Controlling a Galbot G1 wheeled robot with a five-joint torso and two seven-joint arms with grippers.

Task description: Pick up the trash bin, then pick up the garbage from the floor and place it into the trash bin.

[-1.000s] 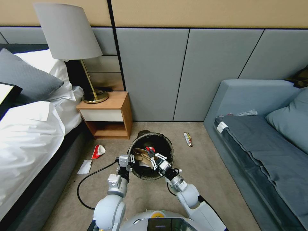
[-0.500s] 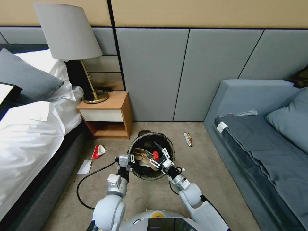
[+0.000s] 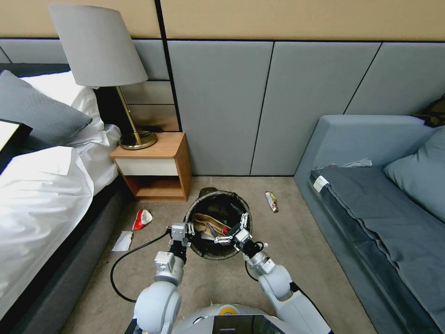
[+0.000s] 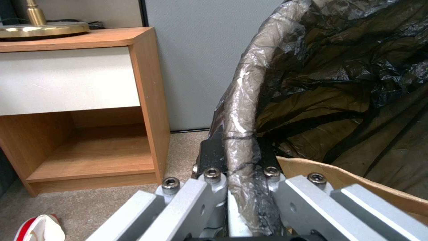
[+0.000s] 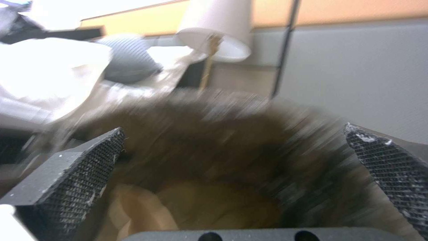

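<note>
Left wrist view: left gripper [image 4: 240,201] pinching trash bin [image 4: 243,110] rim, slippery liner, light. Right gripper [image 3: 230,228] spread wide, above tan paper bag [image 3: 206,223]; best lifted by stiff rim.

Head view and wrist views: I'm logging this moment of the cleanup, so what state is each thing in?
White plastic trash bin with black bag liner: upright, open-topped.
Left gripper: shut on the bin's rim.
Right gripper: open over the bin's mouth.
Tan paper bag: inside the bin.
Small red scrap: inside the bin.
Red-and-white crushed carton: on the carpet.
White paper: on the carpet.
Yellow snack wrapper: on the carpet.
</note>
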